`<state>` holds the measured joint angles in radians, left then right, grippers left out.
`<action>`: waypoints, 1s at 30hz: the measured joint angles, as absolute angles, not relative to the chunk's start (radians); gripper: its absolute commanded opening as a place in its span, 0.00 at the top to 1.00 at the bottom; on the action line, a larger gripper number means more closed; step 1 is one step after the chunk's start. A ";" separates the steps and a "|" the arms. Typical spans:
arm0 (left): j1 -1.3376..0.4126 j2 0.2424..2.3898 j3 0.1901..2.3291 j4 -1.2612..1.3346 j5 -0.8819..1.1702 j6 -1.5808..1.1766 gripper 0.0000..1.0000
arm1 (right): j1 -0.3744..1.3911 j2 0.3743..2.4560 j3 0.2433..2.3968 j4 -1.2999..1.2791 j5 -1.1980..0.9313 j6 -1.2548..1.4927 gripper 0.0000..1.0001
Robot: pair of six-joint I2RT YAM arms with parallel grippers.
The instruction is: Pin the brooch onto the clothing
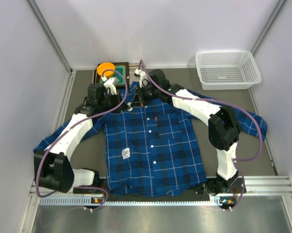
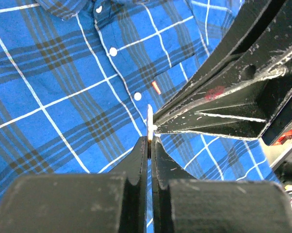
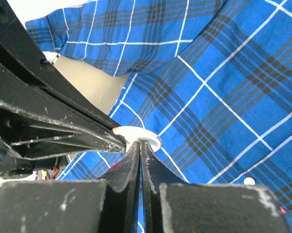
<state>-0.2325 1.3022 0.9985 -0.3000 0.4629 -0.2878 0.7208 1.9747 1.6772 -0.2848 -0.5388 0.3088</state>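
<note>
Both arms are stretched up to the collar end of the long-sleeved blue plaid button-up shirt (image 1: pixel 151 145), which lies spread flat and face-up on the grey table (image 1: pixel 88 145), and all the action is packed into one tiny spot. The small pale round disc of the brooch (image 2: pixel 150 119) is up in the air over the shirt's upper front, not touching the fabric. The left gripper (image 2: pixel 149 140) is pinched tight on the disc's lower edge, holding it upright and edge-on to its own camera, which looks like a steadying grip so the other side can work on it. And there's the right gripper (image 3: pixel 140 144), jaws squeezed together at the disc's rim from the opposite side, tips right against the left's. It's probably going for the fastening at the back, though that part is too small to make out. Nothing is pinned to the cloth yet
</note>
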 measured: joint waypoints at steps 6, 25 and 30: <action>-0.170 1.280 0.955 -0.216 0.526 -0.382 1.00 | 0.711 1.974 1.666 -0.211 -0.547 0.353 1.00; -0.091 1.278 0.857 -0.052 0.622 -0.640 1.00 | 0.695 1.944 1.544 -0.027 -0.561 0.475 1.00; -0.086 1.278 0.856 -0.034 0.637 -0.665 1.00 | 0.691 1.937 1.536 -0.005 -0.562 0.484 1.00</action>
<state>-0.0864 1.2781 0.8562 -0.0338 0.6369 -0.6647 0.6907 1.9369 1.5356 -0.0048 -0.5621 0.4835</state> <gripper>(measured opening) 0.022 0.004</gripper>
